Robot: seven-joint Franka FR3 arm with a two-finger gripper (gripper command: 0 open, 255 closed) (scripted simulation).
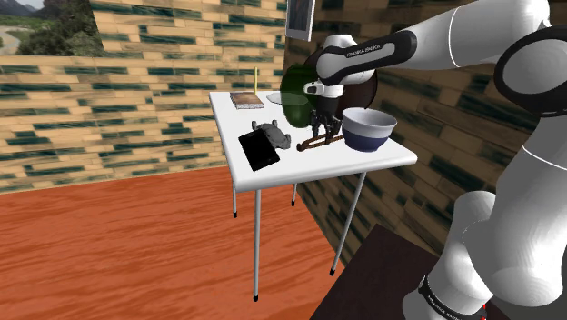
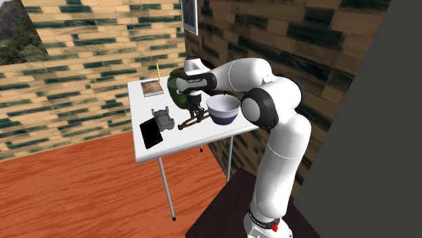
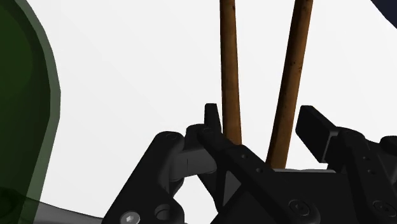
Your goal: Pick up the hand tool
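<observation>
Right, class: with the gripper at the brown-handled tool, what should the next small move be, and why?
Probably close the fingers. The gripper is at the hand tool, its open fingers straddling both brown handles, with a gap beside one handle, so nothing is clasped yet.

White arm reaching over a small white table

The black gripper (image 2: 196, 112) points down onto the brown-handled hand tool (image 2: 190, 124) on the table (image 2: 203, 140), just beside a white and blue bowl (image 2: 224, 108); a dark green object (image 2: 177, 93) stands behind the gripper, while a grey object (image 2: 163, 118), a black tablet (image 2: 151, 133) and a book (image 2: 153, 87) lie further toward the view's left
</observation>
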